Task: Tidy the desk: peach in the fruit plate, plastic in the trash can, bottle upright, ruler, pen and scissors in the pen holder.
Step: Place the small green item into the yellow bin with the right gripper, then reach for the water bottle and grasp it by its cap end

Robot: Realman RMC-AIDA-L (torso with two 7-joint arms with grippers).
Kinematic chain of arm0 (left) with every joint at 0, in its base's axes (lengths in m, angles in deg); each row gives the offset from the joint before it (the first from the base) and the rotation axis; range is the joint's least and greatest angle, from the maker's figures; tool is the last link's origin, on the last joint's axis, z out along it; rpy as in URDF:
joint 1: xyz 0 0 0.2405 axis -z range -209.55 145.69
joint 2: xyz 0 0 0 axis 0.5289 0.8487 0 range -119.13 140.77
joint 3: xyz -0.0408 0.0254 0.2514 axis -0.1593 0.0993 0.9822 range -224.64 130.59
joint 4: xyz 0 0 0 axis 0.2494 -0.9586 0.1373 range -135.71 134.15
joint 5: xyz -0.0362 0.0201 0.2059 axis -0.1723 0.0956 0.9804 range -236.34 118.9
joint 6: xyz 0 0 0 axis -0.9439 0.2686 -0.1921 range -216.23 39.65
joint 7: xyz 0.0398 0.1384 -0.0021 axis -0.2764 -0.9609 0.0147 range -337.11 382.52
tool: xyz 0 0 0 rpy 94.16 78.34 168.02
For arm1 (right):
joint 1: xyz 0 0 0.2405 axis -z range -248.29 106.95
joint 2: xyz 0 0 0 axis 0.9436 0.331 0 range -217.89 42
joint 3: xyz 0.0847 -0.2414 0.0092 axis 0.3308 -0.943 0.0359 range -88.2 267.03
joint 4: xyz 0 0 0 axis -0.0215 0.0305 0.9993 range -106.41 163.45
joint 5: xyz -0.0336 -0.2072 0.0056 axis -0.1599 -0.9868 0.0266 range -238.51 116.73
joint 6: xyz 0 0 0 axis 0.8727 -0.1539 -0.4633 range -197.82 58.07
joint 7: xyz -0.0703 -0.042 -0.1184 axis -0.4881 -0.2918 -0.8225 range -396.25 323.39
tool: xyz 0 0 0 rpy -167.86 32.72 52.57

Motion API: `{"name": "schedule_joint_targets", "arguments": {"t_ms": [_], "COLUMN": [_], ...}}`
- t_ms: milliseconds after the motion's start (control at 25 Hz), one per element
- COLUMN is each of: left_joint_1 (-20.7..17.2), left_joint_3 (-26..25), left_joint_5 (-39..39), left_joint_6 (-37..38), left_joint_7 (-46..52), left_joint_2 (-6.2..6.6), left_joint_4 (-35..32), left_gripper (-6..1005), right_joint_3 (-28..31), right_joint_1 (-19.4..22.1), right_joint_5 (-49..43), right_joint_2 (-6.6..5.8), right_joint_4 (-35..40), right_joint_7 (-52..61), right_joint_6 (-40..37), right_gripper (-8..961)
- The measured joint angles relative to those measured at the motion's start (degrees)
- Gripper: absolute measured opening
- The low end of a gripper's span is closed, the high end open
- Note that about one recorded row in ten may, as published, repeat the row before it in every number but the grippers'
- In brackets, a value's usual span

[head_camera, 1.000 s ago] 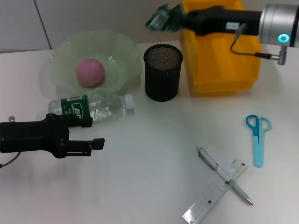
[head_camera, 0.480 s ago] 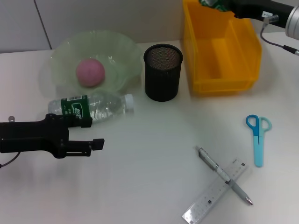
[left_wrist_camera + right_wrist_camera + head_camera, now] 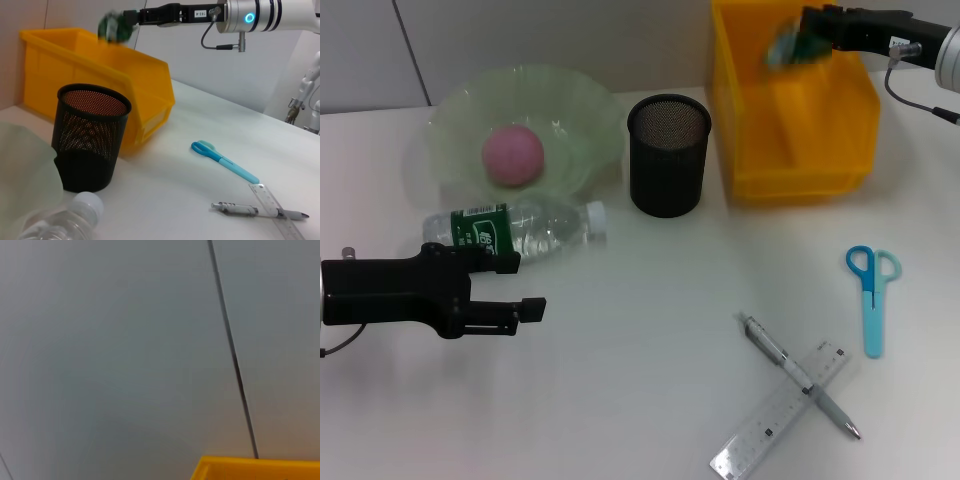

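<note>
Black pincers; silver right wrist, cyan ring light.

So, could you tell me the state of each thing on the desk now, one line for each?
Peach: in the fruit plate.
Bottle: lying on its side, capped.
Plastic: held over the yellow bin at the right gripper.
Pen holder: upright.
Scissors: closed, flat on the desk.
Pen: lying across the ruler.
Left gripper: beside the bottle, holding nothing.

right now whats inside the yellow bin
The yellow bin shows only bare yellow floor. The green plastic hangs above it at the right tool. The near wall hides the front strip of the floor.
</note>
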Motion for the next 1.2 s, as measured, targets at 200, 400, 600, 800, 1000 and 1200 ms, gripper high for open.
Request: {"name": "schedule_joint_targets", "arguments": {"t_ms": [200, 400, 600, 800, 1000, 1200], "left_joint_1": [0.0, 0.01, 0.06, 0.23, 0.27, 0.76], "left_joint_3": [0.11, 0.22, 0.18, 0.09, -0.26, -0.28], "left_joint_5": [0.01, 0.01, 0.01, 0.0, -0.01, 0.0], "left_joint_6": [0.0, 0.01, 0.14, 0.33, 0.42, 0.43], "left_joint_7": [0.02, 0.03, 0.03, 0.03, -0.19, -0.28], "left_joint_2": [0.0, 0.0, -0.08, -0.11, -0.36, -0.47], "left_joint_4": [0.01, 0.01, -0.07, -0.26, -0.76, -0.86], "left_gripper": [814, 814, 814, 815, 815, 814], "right_joint_3": [-0.04, 0.55, 1.88, 1.91, 1.89, 0.88], "right_joint_1": [0.08, 0.52, 2.38, 4.43, 5.3, 4.85], "right_joint_5": [-0.04, 0.57, 8.29, 15.68, 16.41, 7.07], "right_joint_2": [-0.03, 0.21, -0.01, -1.54, -3.68, -5.39], "right_joint_4": [-0.01, 0.31, 0.51, -0.01, -1.2, -1.28], "right_joint_7": [0.03, 0.04, -0.47, -0.77, -0.74, -0.37], "right_joint_6": [-0.02, -0.29, -4.0, -15.44, -29.9, -38.29], "right_gripper": [234, 431, 618, 632, 658, 684]}}
